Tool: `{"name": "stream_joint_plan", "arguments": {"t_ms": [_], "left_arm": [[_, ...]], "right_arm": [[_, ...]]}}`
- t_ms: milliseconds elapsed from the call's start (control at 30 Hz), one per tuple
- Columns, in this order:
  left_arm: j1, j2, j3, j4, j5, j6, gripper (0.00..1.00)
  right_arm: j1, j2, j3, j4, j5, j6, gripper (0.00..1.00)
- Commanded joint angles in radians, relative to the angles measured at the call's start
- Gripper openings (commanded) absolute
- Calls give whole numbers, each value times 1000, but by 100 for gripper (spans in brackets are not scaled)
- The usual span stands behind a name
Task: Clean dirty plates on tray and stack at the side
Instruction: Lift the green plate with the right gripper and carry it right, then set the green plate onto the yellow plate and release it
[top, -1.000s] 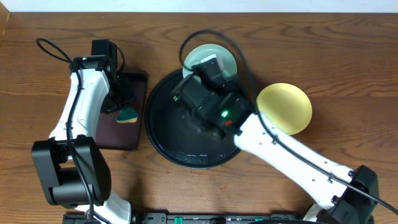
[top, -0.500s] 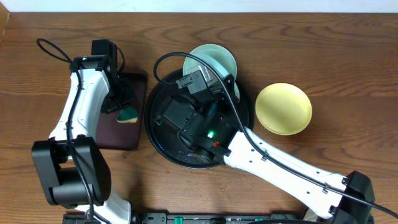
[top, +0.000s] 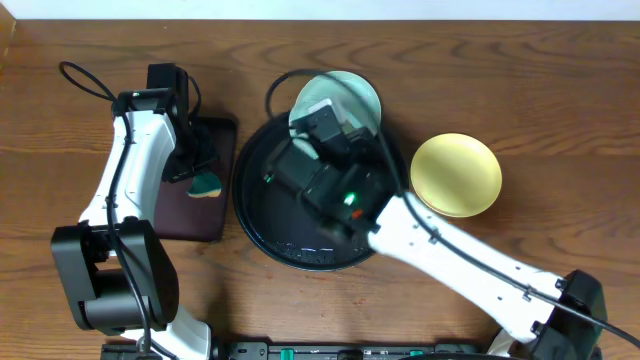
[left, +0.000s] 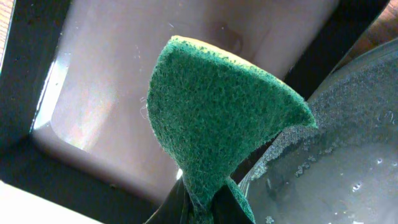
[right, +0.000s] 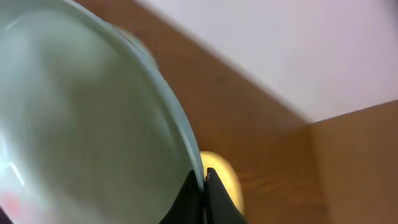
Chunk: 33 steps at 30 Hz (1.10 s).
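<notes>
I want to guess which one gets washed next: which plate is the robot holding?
A mint plate: the right gripper pinches its rim. The yellow plate sits alone on the table, untouched.

Black tray (top: 255, 215), my right arm (top: 450, 250) across it; mint plate (top: 358, 92) at far rim; yellow plate (top: 457, 175) on worktop (top: 560, 110) beside.

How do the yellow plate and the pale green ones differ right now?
The yellow plate lies free on the wooden table, right of the black tray; one mint plate is at the tray's far rim, another has its edge pinched by the right end effector. All are small and round.
</notes>
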Motion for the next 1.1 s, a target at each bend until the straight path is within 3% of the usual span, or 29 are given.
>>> {"name": "stream_joint_plan", "arguments": {"t_ms": [0,233,367,767,1067], "left_arm": [[3,10,-2,-7,-2,5,8],[3,10,-2,-17,-2,5,8],[3,10,-2,-18,-2,5,7],[3,10,-2,-18,-2,5,8],[3,10,-2,-18,-2,6,7]], "right_arm": [[-121,-19,19,-9,-336,20,1],[-420,-22,19,-31,-821,24,1],[-603,-22,19,-65,-963,24,1],[-1009,-21,-63,-183,-930,24,1],[-1119,-21,-274,-102,-955,24,1]]}}
